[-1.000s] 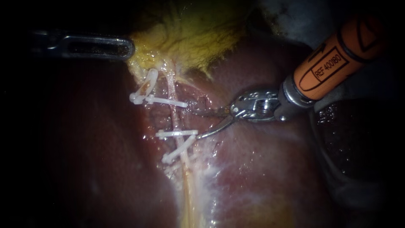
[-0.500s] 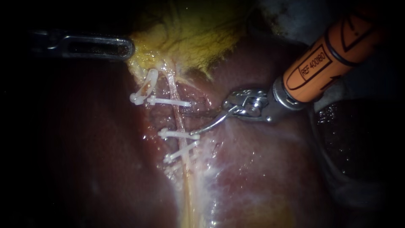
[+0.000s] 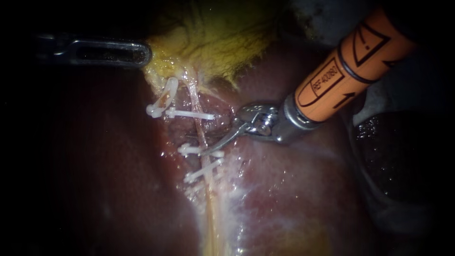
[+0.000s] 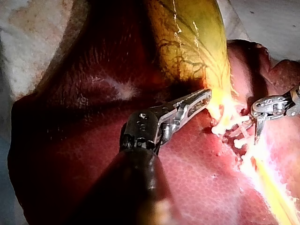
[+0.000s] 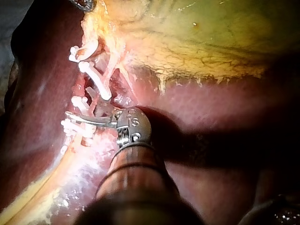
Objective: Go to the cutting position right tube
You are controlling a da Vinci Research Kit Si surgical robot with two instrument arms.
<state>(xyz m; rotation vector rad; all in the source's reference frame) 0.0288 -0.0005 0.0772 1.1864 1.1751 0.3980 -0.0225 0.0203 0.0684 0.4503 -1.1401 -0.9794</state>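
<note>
A pale tube runs down from the yellow gallbladder across the liver. It carries a white clip higher up and two white clips lower down. Another clip sits on a strand to its left. My right instrument, with an orange-sleeved shaft, has thin blades open on either side of the tube, between the upper and lower clips. In the right wrist view the blades lie across the clipped tube. My left instrument is shut on the gallbladder's edge, as the left wrist view also shows.
Dark red liver fills the left side of the endoscope view. A dark wet mass lies at the right under the orange shaft. White cloth borders the liver in the left wrist view.
My right instrument has advanced leftward; its open blades, which were beside the tube, now straddle it between the clips. The left instrument has held still.
</note>
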